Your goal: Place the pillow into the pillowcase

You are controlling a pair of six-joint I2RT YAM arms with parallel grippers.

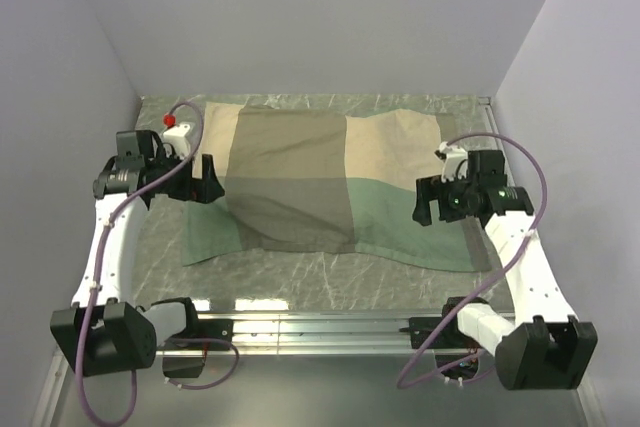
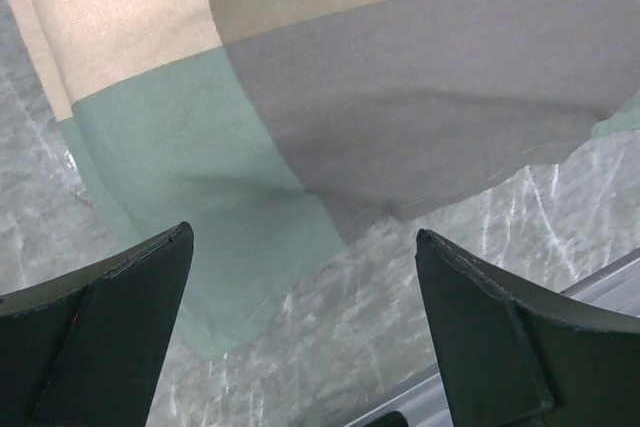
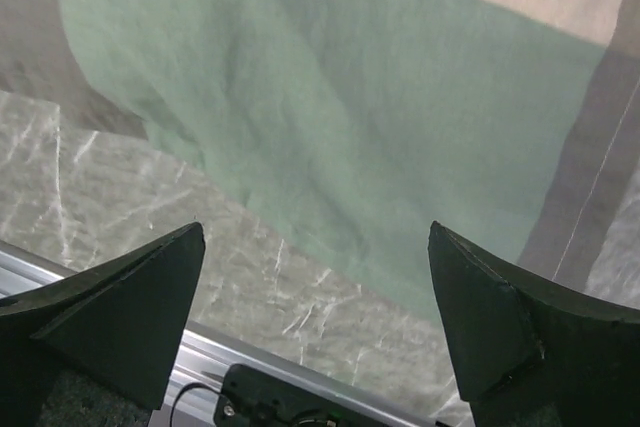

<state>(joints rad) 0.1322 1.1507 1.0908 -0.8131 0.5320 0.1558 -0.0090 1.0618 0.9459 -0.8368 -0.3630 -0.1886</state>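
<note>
Marbled table [image 1: 300,279] holds the pillowcase [image 1: 320,182] between gaping left tool [image 1: 205,181] and right tool [image 1: 426,203].

A robot lab's test cell. Plain white walls [image 1: 300,17] box in three sides of a small table [image 1: 300,287] with a grey-green marble-look top. A bare aluminium rail [image 1: 320,325] runs along its near edge, and two white-and-black robot arms are bolted there — the left arm [image 1: 105,247] and the right arm [image 1: 525,262] — each trailing a loose purple cable [image 1: 545,187]. A colour-block pillowcase [image 1: 300,177] lies spread flat on the tabletop between them.
</note>
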